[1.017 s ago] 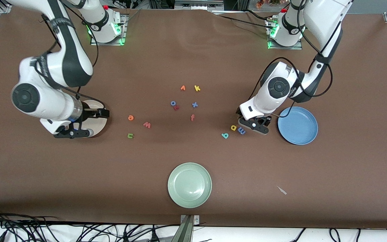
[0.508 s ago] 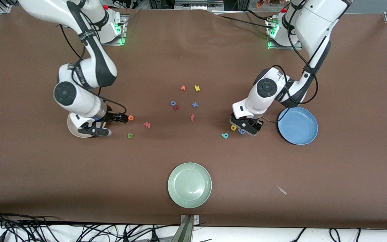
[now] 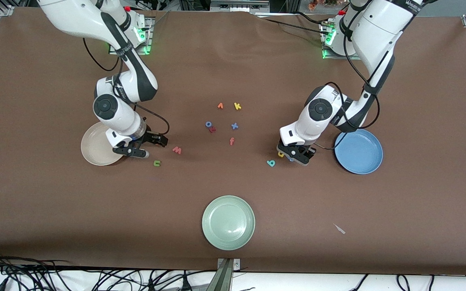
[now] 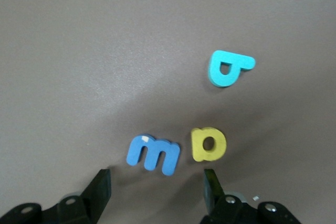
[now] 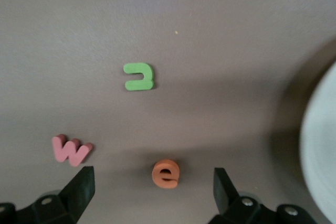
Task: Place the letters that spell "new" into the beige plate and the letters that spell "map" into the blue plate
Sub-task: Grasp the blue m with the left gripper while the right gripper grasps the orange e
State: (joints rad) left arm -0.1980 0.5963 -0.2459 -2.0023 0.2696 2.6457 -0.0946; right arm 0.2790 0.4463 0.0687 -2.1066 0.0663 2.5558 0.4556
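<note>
plates 2, mid-height of frame: beige plate (image 3: 91, 150), blue plate (image 3: 358, 152) | 3 on table: green n (image 5: 139, 76), pink w (image 5: 71, 150), orange e (image 5: 166, 173) under wide right gripper (image 5: 152, 182) | 3 on table: teal p (image 4: 228, 68), yellow a (image 4: 209, 144), blue m (image 4: 153, 153) under parted left gripper (image 4: 157, 182)

Counted three plates: the pale green plate (image 3: 228, 222), the beige plate (image 3: 95, 149) and the blue plate (image 3: 358, 151). There were twelve foam letters, all of them farther from the camera than the pale green plate. Three were orange: e (image 5: 165, 174), f (image 3: 231, 141), v (image 3: 220, 106). Three were blue: m (image 4: 153, 154), o (image 3: 208, 124), x (image 3: 234, 126). Two were yellow: a (image 4: 209, 144), k (image 3: 237, 106). Then one each: green n (image 3: 157, 163), pinkish w (image 3: 177, 150), teal p (image 3: 271, 163) and a dark red letter (image 3: 212, 129).
</note>
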